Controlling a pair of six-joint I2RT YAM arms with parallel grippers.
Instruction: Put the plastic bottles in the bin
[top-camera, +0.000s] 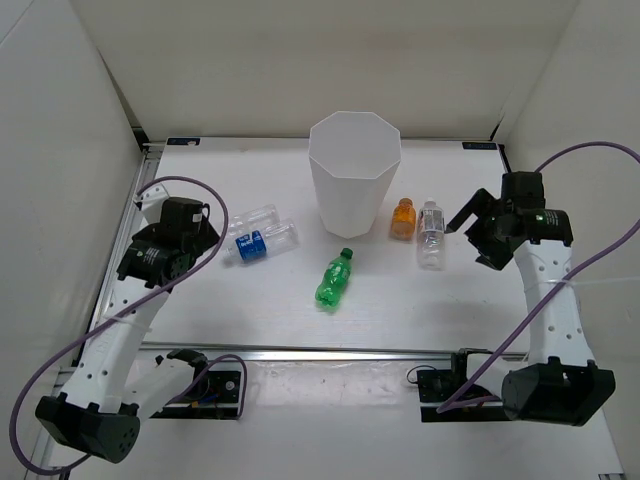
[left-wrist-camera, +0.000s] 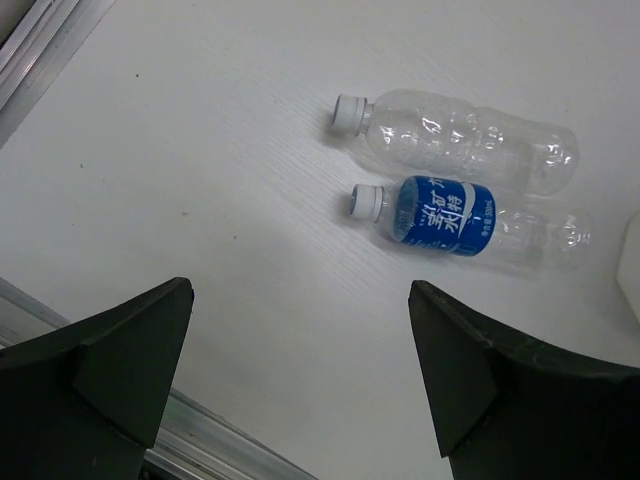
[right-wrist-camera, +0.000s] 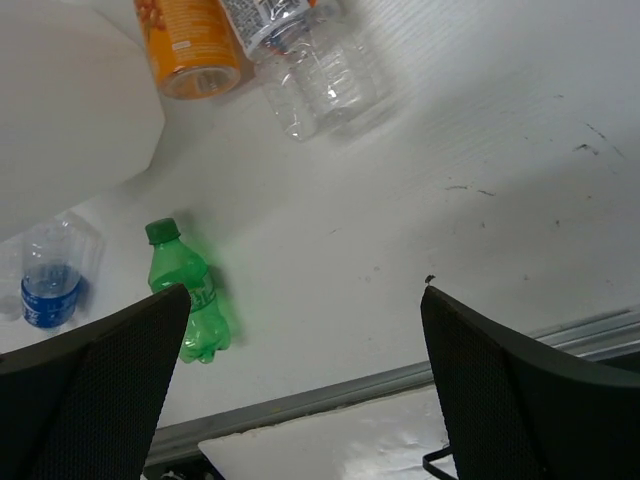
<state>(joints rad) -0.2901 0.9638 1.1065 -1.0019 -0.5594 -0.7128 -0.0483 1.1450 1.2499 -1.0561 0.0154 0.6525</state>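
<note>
Both of your grippers were holding nothing. Your left gripper (left-wrist-camera: 300, 290) hung with its jaws spread wide above the left side of the table (top-camera: 300, 325), facing two bottles that lay side by side not far from the left edge. These were a clear bottle without a label (left-wrist-camera: 470, 140), toward the back, and a blue-labelled bottle (left-wrist-camera: 450, 215) just in front of it. Both had their white caps pointing toward the gripper.

Your right gripper (right-wrist-camera: 305, 290) was near the right edge, its jaws likewise wide apart. Just beside it lay a clear bottle with a white label (top-camera: 431, 234), and the short orange bottle (top-camera: 403, 219) lay next to that one, on the bin's right.

The bin (top-camera: 350, 205) stood upright at the middle of the table, toward the back edge. The green bottle (top-camera: 335, 279) lay in front of it, cap toward the bin. All five bottles were on the table, outside the bin.
</note>
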